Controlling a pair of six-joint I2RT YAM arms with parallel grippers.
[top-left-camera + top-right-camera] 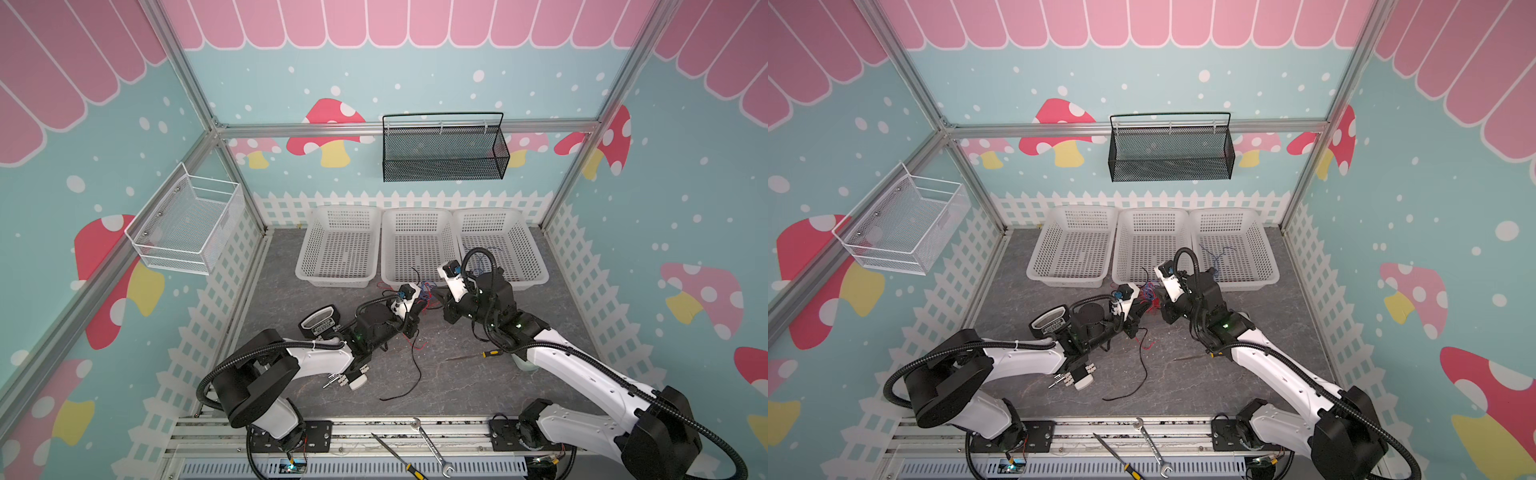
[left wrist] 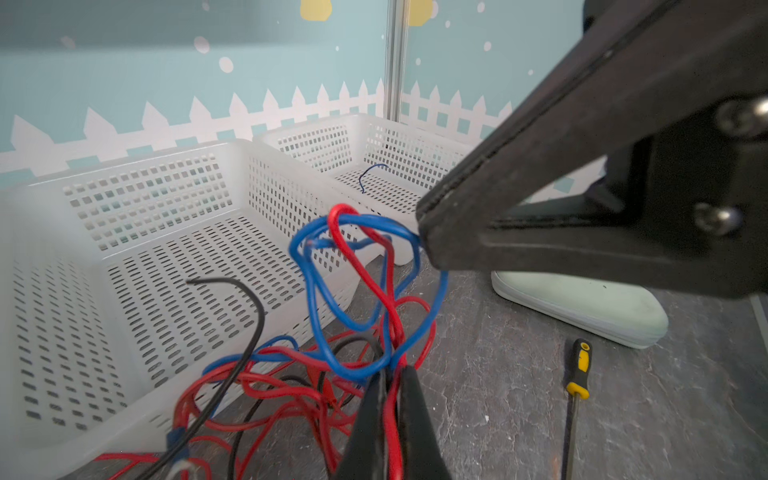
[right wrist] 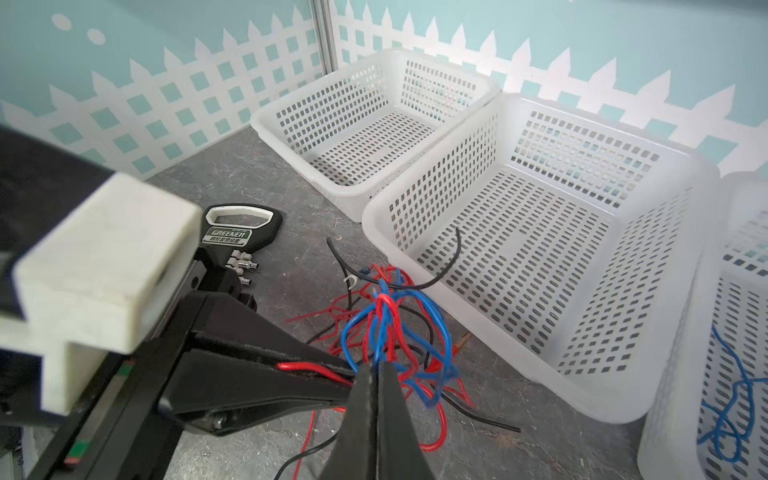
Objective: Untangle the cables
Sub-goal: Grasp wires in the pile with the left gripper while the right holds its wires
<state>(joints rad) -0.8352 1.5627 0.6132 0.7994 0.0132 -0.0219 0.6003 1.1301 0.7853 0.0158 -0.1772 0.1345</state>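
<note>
Left end effector (image 2: 390,376) raised among cables (image 2: 390,328)

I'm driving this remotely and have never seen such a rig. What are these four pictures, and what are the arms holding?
Two robot arms, left and right, work at a grey table, each ending in a two-fingered claw. Both top views look down on the whole scene; the other two pictures come from a camera on each arm's wrist. On the table lies a tangle of red, blue and black cables. The left claw is shut on a red cable and the right claw on a blue cable, with the knot between them. Three white baskets stand behind; the right-hand one holds a loose blue cable. A yellow-and-black screwdriver lies near the right arm.
</note>
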